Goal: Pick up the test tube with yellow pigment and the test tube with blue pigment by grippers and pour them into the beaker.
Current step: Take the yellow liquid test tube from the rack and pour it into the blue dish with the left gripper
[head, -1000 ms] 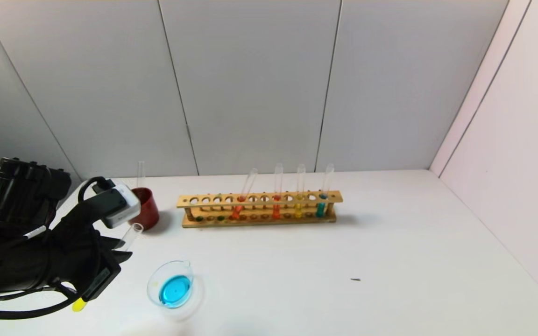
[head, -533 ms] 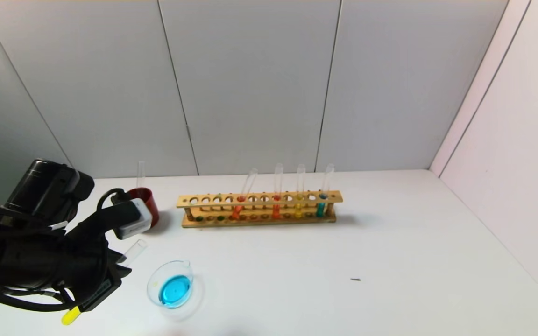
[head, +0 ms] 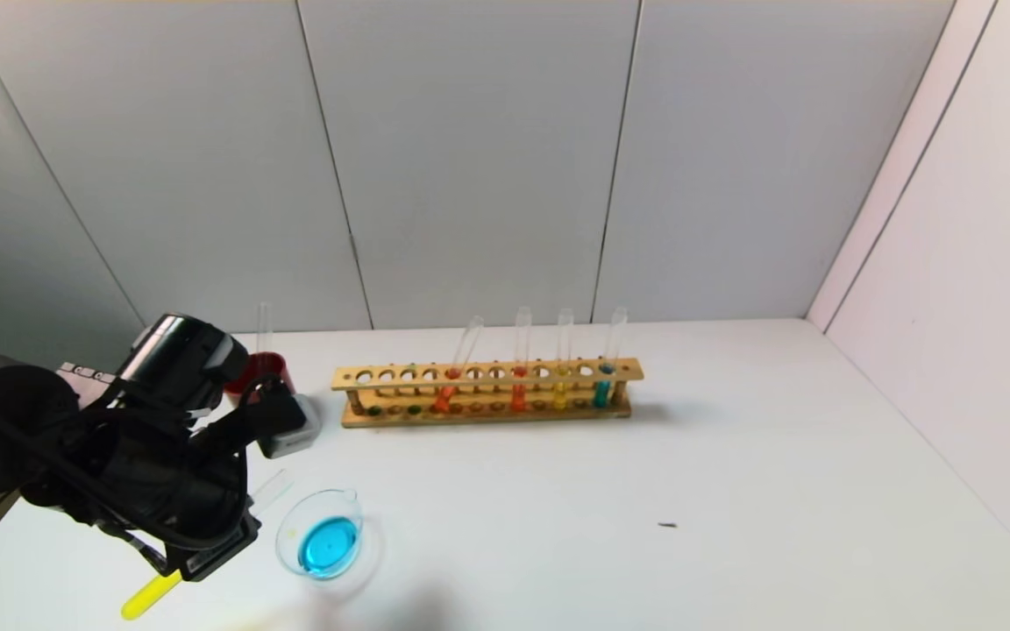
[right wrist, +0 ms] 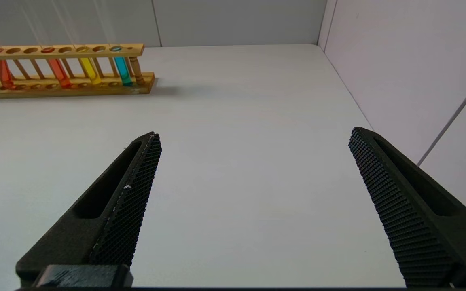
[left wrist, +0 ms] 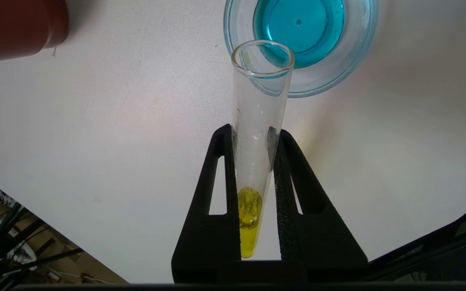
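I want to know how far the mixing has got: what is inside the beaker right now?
The beaker holds a shallow pool of clear blue liquid, with no yellow visible in it. The test tube with yellow pigment, clamped in the left gripper, partly covers its rim.

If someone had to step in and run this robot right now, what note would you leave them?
Left gripper: shut on the test tube with yellow pigment, tilted, its open mouth at the rim of the beaker; the yellow liquid sits at the tube's closed end, none poured.
Right gripper: open, empty, over bare table.
Beaker already holds blue liquid.
A clear tube stands in the dark red cup.
The wooden rack holds orange, yellow and blue tubes.
Done: blue in the beaker. Left: tip the yellow tube further so it empties into the beaker.
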You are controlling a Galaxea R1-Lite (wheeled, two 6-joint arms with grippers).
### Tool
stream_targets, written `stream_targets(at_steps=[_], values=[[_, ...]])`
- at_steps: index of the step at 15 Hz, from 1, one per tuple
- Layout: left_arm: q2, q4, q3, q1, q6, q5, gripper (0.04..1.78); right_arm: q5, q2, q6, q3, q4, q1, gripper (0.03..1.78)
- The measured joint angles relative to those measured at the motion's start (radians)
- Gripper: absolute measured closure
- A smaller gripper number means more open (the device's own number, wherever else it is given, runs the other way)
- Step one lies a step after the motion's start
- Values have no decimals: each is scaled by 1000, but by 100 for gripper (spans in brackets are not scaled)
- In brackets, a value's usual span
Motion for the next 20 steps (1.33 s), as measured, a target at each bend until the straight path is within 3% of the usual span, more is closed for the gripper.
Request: stream_targets(at_steps=[8, 20], values=[[160, 206, -160, -3, 15, 73, 152, 0, 0, 0, 0, 0, 0, 11], [277, 394, -295, -40, 13, 141, 152, 0, 0, 0, 0, 0, 0, 11]])
